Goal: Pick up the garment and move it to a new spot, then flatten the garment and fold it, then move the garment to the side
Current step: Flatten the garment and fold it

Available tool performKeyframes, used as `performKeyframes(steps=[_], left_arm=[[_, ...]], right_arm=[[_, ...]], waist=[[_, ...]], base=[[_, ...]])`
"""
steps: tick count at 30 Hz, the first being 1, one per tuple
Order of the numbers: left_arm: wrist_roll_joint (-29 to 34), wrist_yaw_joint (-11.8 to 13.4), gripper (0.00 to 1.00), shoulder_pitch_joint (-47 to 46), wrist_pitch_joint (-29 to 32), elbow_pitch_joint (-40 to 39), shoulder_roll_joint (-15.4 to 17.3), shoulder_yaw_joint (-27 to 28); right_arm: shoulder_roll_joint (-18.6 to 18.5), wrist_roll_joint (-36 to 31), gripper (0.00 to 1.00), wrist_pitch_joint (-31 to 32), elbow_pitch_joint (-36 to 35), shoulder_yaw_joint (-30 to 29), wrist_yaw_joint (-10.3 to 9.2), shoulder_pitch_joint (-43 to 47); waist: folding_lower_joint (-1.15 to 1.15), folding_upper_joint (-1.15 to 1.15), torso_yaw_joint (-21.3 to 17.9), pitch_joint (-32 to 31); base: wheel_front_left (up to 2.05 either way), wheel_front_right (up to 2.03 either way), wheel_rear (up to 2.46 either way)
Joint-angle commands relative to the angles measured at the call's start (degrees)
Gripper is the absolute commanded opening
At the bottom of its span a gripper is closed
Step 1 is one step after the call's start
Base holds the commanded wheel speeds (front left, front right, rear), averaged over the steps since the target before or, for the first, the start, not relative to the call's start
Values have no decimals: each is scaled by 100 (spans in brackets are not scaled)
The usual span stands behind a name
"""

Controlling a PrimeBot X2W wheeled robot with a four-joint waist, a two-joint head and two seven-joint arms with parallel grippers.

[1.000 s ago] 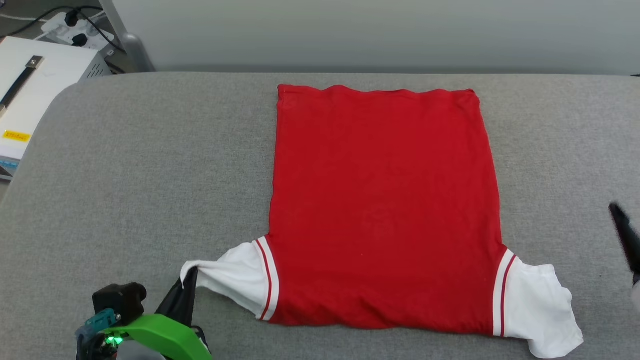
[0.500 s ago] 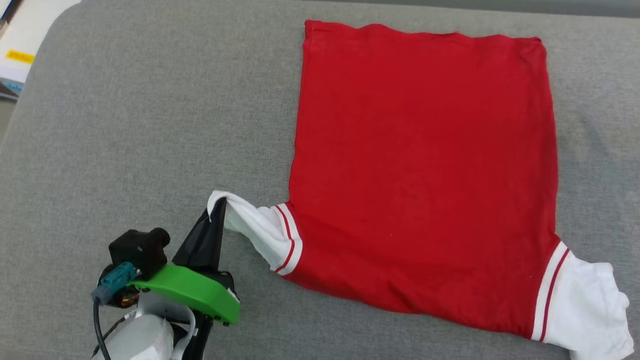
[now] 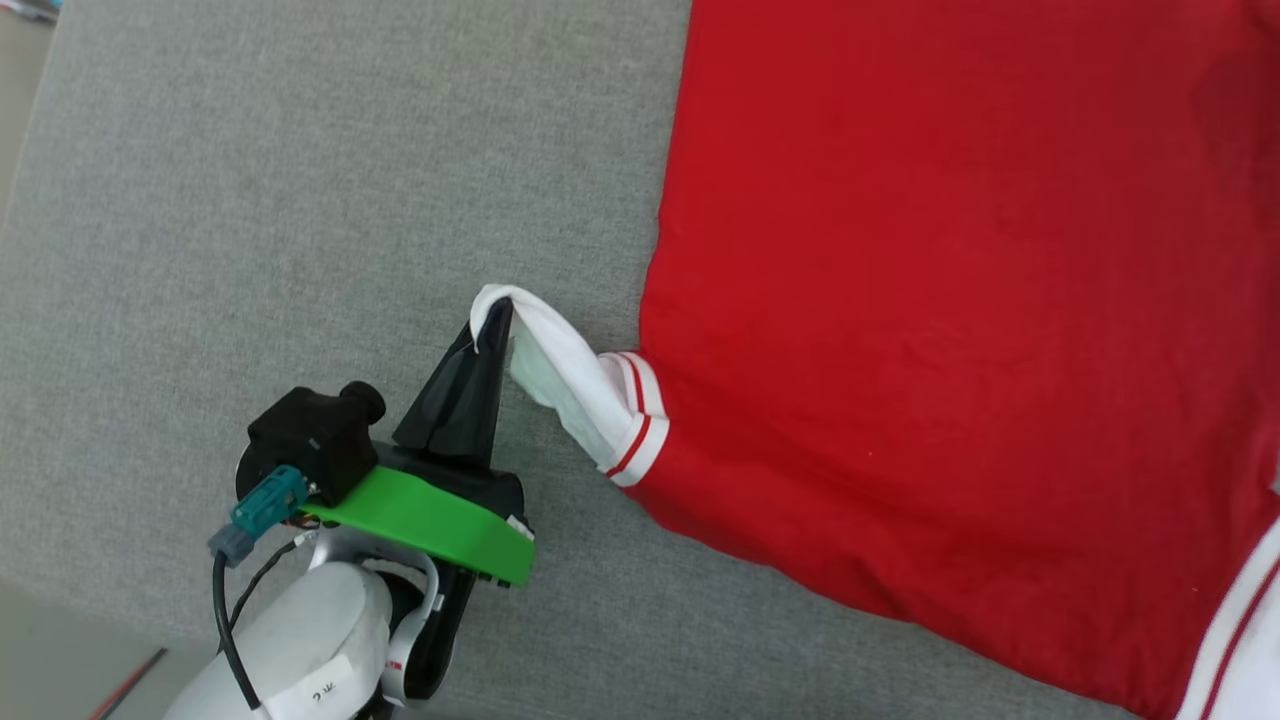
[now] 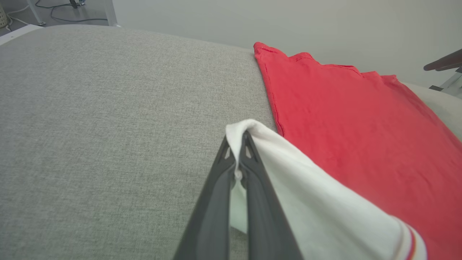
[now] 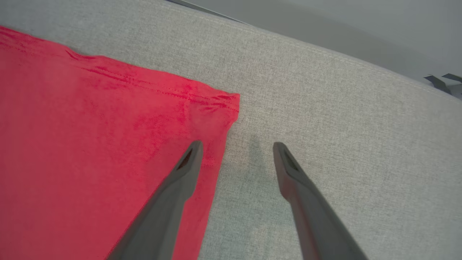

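Red cloth is taking up the right side of the head view: the jersey (image 3: 950,300) is lying spread out, a plain red face up, on a grey woven cushion (image 3: 300,200). Its body is resting flat on the cushion. The white sleeve (image 3: 575,375) on the robot's left is being held up off the surface, stretching sideways from the striped trim (image 3: 632,425) where it joins the red body.

The left gripper (image 3: 497,315) is clenching the very end of that sleeve. In the left wrist view its two dark fingers (image 4: 220,202) are pressing together, with a fold of white cloth caught between the tips and draping over them. A green bracket (image 3: 440,520) and a black camera (image 3: 315,430) on that wrist are sitting behind the fingers, over bare cushion beside the jersey.

The right gripper (image 5: 237,145) is hanging with its fingers spread wide, grasping nothing. In the right wrist view one finger is hovering over red cloth just inside a hemmed corner (image 5: 227,103) of the jersey, and the other over bare cushion just beside that edge. Whether the tips are touching the surface I cannot tell. Another white sleeve edge (image 3: 1245,640) with a red stripe is showing at the lower right of the head view.
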Motion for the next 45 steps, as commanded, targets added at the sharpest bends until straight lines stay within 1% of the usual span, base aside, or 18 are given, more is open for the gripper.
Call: performKeyframes(steps=[1,7,11,12,13,17,21,23,24,28,31,35,37,42,45], left_arm=[[137,-29,0,-124,-35,-37,-53,32],[242,-76,0,-168,-35,-33,-188,79],[267,-110,0,-162,-35,23,-228,122],[269,-118,0,-158,-35,40,-231,135],[270,-124,0,-154,-35,55,-232,148],[263,-147,0,-94,-35,160,-228,199],[229,-165,0,28,-35,317,-226,229],[200,-163,0,124,-35,385,-217,257],[146,-157,0,315,-31,444,-165,286],[48,-124,0,562,-12,446,-62,327],[4,-68,0,734,24,431,38,353],[-50,17,0,955,70,412,152,382],[-96,59,0,1087,69,395,201,421],[-172,131,0,1362,66,353,316,484],[-185,174,0,1489,90,323,398,493]], right_arm=[[44,-82,100,-31,121,58,-3,-67],[45,-137,100,-134,624,273,-3,239],[-2,-14,100,-143,850,328,-3,478],[-20,33,47,-162,863,328,-3,500],[-41,57,0,-197,847,345,-3,507],[-139,104,0,-575,710,385,-3,400],[-217,271,0,-1074,526,499,-3,332],[-323,405,0,-1295,347,655,-3,405],[-622,703,0,-1650,-61,953,-3,685],[-1090,1149,0,-2039,-682,1236,-3,1304],[-1409,1398,0,-2341,-1103,1248,-3,1859],[-1763,1617,0,-2793,-1601,899,-3,2946],[-1819,1674,0,-2911,-1817,680,-3,3531],[-1751,1715,0,-3058,-2217,-88,-3,4902],[-1512,1626,0,-3007,-2467,-698,-3,5927]], waist=[[-1,0,331,425],[-1,0,381,545],[-1,0,368,517],[-1,0,357,504],[-1,0,346,488],[-1,0,264,330],[-1,0,163,-8],[-1,0,97,-219],[-1,0,-11,-570],[-1,0,-172,-994],[-1,0,-311,-1254],[-1,0,-475,-1548],[-1,0,-581,-1665],[-1,0,-779,-1868],[-1,0,-874,-1965]], base=[[0,0,0],[0,0,0],[0,0,0],[0,0,0],[0,0,0],[0,0,0],[0,0,0],[0,0,0],[0,0,0],[0,0,0],[0,0,0],[0,0,0],[0,0,0],[0,0,0],[0,0,0]])
